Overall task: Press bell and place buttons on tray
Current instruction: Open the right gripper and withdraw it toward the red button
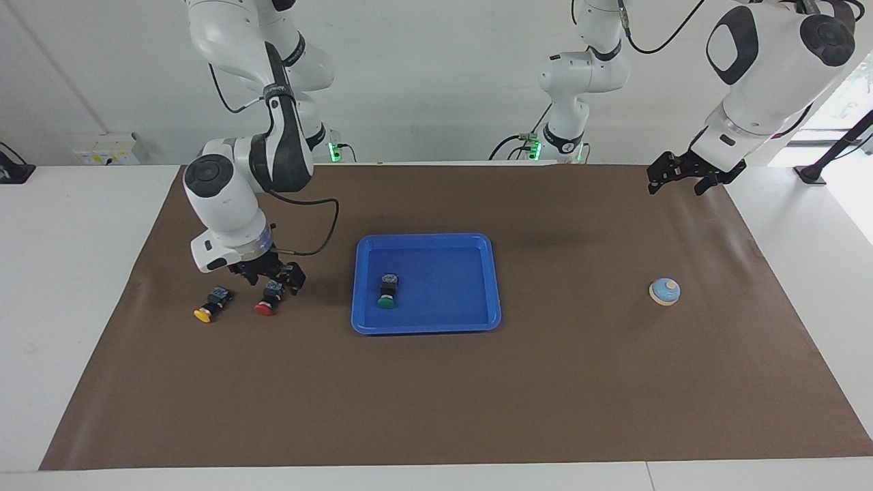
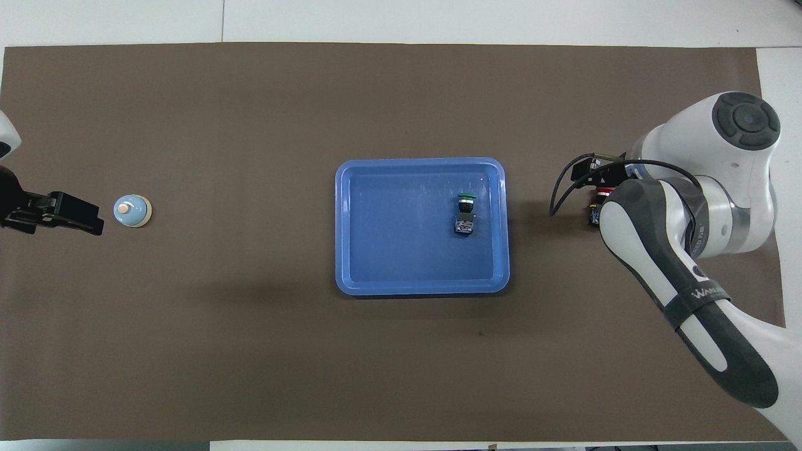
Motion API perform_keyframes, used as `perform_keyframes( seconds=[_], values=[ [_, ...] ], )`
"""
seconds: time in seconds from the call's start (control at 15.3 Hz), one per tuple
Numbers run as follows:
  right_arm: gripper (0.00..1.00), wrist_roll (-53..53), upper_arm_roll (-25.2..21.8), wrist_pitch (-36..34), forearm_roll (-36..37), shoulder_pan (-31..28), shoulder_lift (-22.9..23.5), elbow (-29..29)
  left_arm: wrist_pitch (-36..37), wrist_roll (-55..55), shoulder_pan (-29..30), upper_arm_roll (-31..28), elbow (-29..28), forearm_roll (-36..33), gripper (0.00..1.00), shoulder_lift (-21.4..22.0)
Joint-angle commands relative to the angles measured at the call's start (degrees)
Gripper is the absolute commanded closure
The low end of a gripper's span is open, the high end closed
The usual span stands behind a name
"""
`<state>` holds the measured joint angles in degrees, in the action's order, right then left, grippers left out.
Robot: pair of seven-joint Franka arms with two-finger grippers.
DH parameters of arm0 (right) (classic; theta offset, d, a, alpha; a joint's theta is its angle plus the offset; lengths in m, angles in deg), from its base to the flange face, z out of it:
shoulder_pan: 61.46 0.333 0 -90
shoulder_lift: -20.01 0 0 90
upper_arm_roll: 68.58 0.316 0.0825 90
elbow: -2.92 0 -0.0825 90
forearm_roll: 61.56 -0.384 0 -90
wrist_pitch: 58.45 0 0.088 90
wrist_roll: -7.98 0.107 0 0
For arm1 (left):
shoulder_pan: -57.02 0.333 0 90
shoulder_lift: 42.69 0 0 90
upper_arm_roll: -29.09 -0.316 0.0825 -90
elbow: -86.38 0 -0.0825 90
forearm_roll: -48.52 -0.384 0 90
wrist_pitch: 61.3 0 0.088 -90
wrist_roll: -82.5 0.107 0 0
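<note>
The right gripper [image 1: 271, 278] hangs low over the red button [image 1: 269, 298], its jaws spread wide and nothing between them. The button lies on its side on the brown mat [image 1: 436, 382], cap pointing away from the robots, its black body right under the fingers; whether the fingers touch it cannot be told. In the overhead view the right arm covers most of this spot, and only a sliver of the red button [image 2: 603, 193] shows past the wrist.

The yellow button [image 1: 211, 306] lies just beside the red one, toward the right arm's end of the table, also on its side with its cap away from the robots. It is clear of the gripper.

The green button [image 1: 388, 292] lies inside the tray [image 1: 477, 320], on the half toward the right arm's end, cap away from the robots. The tray sits at the middle of the mat, well apart from the right gripper.

The bell [image 1: 665, 291] stands upright on the mat toward the left arm's end. The left gripper [image 1: 681, 179] waits in the air over the mat's edge at that end, open and holding nothing, well apart from the bell, which lies farther from the robots than the spot beneath it
</note>
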<state>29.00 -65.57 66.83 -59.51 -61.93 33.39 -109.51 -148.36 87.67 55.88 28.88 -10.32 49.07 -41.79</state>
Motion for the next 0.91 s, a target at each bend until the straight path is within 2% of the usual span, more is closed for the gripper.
perform_keyframes(
  seconds=[0.0,0.39,0.46,0.59,0.65,0.85],
  values=[
    [0.0,-1.68,0.77,6.45,0.77,-2.86,-0.99,-6.99,-0.13,-0.16,-0.18,-0.14,-0.34,-1.16,0.0,0.77],
    [0.0,-2.91,0.86,14.37,0.68,-4.01,0.5,-11.05,-0.13,-0.16,-0.18,-0.14,-0.42,-1.07,0.0,0.77],
    [0.08,-3.0,0.77,14.9,0.68,-4.01,0.51,-11.66,-0.13,-0.16,-0.18,-0.14,-0.42,-1.07,0.0,0.77],
    [0.94,-4.23,0.86,15.78,0.68,-4.1,0.42,-12.37,-0.13,-0.16,-0.09,-0.14,-0.42,-1.07,0.0,0.77],
    [1.0,-4.15,0.86,15.61,0.68,-4.1,0.42,-12.37,-0.13,-0.16,-0.18,-0.14,-0.42,-1.16,0.0,0.77],
    [1.0,-4.85,0.86,14.65,0.68,-4.01,0.24,-11.94,-0.13,-0.16,-0.09,-0.14,-0.42,-1.07,0.0,0.77]
  ],
)
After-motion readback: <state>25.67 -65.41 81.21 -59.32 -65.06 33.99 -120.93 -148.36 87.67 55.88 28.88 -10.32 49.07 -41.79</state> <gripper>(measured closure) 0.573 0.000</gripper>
